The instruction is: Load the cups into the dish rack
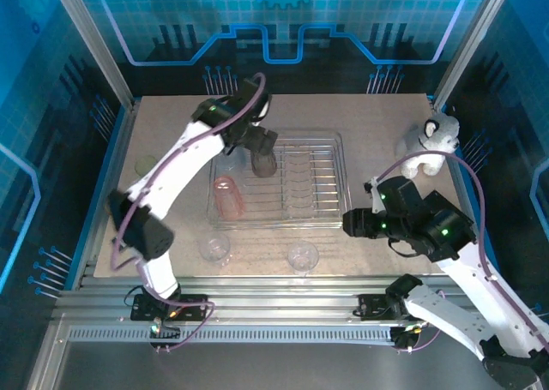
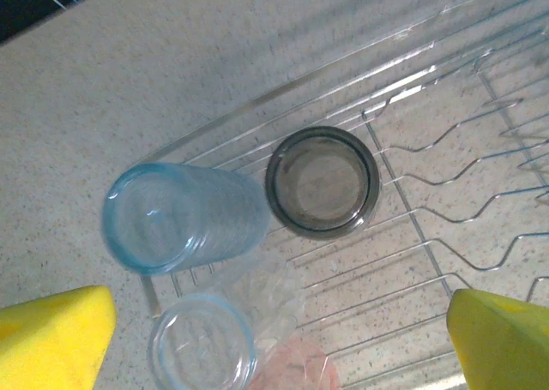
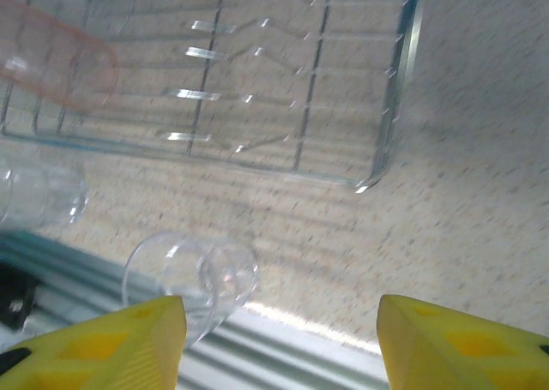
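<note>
**Desk:** What are we looking at?

**Photographer:** A silver wire dish rack (image 3: 401,99) mid-table, partly loaded. A smoky dark plastic tumbler (image 2: 322,182) stands upright in its far left corner. A blue translucent tumbler (image 2: 180,219) stands upright just beside it, and a red-pink tumbler (image 1: 227,197) stands on the wires nearer the arms. The left fingers (image 2: 53,339) hover over that corner, spread wide and holding nothing.

**Desk:** And the right arm?

**Photographer:** The right fingers (image 3: 463,343) hang well above the speckled tabletop (image 3: 480,193), apart and empty. A clear plastic tumbler (image 3: 193,279) stands upright at the near edge, just off one fingertip. A second clear tumbler (image 3: 39,193) sits further left. A pale green tumbler (image 1: 146,163) waits well apart, on the far left.

**Desk:** What would a clean next step look like?

**Photographer:** My read is that the clear tumbler is the right arm's pick. It sits off-centre, so the arm should shift sideways until the cup's body lies squarely between the fingers. It should then close gently, since a round cup on its side may roll or squirt out. It needs lifting well above the rim and setting on free wires away from the pink cup. The left arm should rise straight up, so it nudges neither corner cup.
</note>
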Tool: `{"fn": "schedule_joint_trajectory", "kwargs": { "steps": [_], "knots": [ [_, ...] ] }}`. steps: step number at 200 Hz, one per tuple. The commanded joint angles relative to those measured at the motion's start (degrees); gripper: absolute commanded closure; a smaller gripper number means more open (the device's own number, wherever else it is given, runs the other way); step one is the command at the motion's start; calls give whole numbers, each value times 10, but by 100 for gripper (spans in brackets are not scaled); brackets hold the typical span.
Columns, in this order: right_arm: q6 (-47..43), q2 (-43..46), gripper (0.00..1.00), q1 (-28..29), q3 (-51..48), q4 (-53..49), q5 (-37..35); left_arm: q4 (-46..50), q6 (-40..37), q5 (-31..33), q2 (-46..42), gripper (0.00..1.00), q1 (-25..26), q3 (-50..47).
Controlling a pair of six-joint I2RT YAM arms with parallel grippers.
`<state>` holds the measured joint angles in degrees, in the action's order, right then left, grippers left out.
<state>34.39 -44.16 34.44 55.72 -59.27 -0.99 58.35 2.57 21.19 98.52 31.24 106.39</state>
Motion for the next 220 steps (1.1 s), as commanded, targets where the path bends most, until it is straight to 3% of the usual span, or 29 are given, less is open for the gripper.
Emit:
{"fn": "schedule_joint_trajectory", "kwargs": {
  "steps": [1, 29, 55, 126, 182, 220],
  "knots": [
    [92, -10, 37, 74, -19, -14, 0, -138, 42, -13, -140, 1, 0, -139],
    [128, -76, 30, 169, -27, 7, -43, -293, 90, -91, -342, 1, -1, -369],
    [132, -149, 30, 206, -17, 27, -60, -362, 119, -131, -477, 1, 0, -511],
    [120, -310, 41, 249, 2, 63, -99, -307, 163, -128, -598, 1, 0, -609],
    [111, -366, 69, 249, 7, 91, -98, -290, 177, -123, -622, 1, 0, -622],
    [80, -392, 100, 249, 50, 41, -101, -288, 186, -124, -622, 1, -1, -628]
  ]
}}
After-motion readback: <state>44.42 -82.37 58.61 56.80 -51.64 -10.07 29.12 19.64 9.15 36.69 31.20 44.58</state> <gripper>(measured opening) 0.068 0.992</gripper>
